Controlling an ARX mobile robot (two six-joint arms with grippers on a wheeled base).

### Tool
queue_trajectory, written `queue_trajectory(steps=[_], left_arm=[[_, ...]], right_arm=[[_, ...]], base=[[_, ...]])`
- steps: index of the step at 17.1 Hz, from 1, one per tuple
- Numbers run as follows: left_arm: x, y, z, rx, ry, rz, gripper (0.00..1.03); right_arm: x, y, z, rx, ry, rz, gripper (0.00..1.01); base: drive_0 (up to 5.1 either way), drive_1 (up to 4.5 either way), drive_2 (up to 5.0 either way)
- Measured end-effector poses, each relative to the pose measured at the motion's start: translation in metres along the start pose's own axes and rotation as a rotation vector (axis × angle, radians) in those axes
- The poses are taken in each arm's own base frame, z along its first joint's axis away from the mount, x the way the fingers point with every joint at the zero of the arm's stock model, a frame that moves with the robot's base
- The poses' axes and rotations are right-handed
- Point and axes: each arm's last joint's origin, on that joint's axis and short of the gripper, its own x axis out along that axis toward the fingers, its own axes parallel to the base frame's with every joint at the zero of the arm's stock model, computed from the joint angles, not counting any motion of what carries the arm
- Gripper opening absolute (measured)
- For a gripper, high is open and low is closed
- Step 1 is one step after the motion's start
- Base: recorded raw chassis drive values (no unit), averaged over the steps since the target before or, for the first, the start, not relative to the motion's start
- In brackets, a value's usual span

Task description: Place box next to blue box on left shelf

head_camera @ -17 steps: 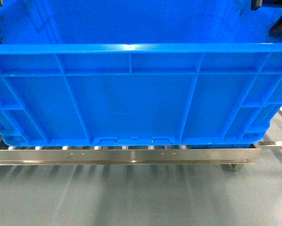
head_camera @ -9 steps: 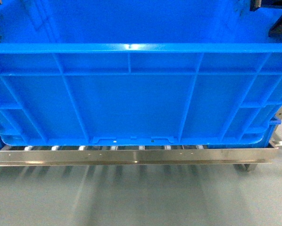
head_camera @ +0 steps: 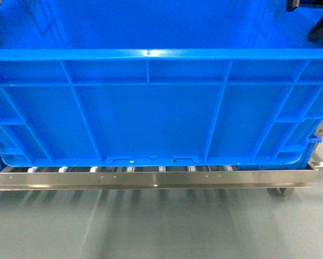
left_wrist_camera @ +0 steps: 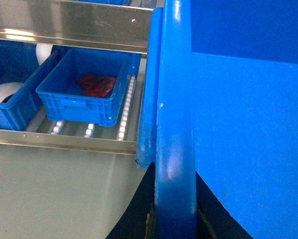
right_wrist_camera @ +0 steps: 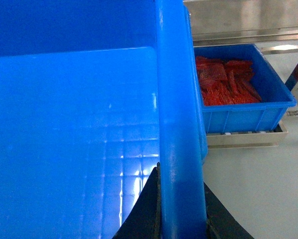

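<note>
A large bright-blue box (head_camera: pixel 150 108) fills nearly the whole head view, its ribbed long wall facing the camera and its thick rim running straight across the upper part. Below it, at 6 o'clock, the grey metal front rail of the left shelf (head_camera: pixel 150 179) crosses the picture, with small white rollers showing in the narrow gap under the box's base; whether the base rests on the rollers or sits just above them is hard to tell from here.

In the left wrist view, the left gripper (left_wrist_camera: pixel 174 219) sits at 6 o'clock, its dark fingers pinching the box rim from either side. At 9 o'clock, on the same roller shelf, a small blue bin (left_wrist_camera: pixel 84 87) holds something red, with another bin (left_wrist_camera: pixel 12 107) beside it at the far left edge.

In the right wrist view, the right gripper (right_wrist_camera: pixel 181 214) likewise clamps the box rim at 6 o'clock (one dark finger on each side). At 2 o'clock, a blue tray (right_wrist_camera: pixel 243 107) holds a heap of red pieces.
</note>
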Motion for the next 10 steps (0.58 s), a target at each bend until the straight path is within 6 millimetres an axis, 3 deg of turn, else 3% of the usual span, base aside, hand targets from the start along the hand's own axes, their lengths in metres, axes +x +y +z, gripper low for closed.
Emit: queue_trajectory(steps=[10], left_arm=[[0.0000, -0.0001, 0.0006, -0.001, -0.006, 0.000, 0.08]], right_arm=[[0.0000, 0.0001, 0.0008, 0.001, -0.007, 0.001, 0.09]], base=[[0.0, 0.00, 0.0]])
